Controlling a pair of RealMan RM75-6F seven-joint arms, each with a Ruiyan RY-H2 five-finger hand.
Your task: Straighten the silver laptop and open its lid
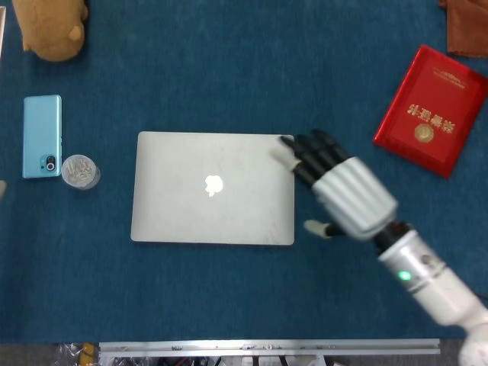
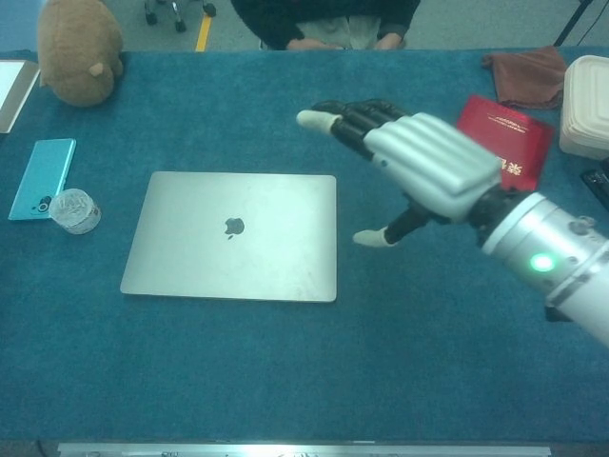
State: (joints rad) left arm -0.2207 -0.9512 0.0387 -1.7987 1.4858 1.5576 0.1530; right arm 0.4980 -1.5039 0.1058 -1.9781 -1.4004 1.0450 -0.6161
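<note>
A matt, felt-like blue cloth (image 1: 229, 305) is seen over the table. The silver laptop (image 1: 212, 188), at the centre, is finished in smooth brushed metal. The right hand (image 1: 335, 187) is clad in ribbed silvery plastic. At upper right, a glossy red booklet (image 1: 431, 110) is shown; at upper left, a plush toy (image 1: 49, 29).
</note>
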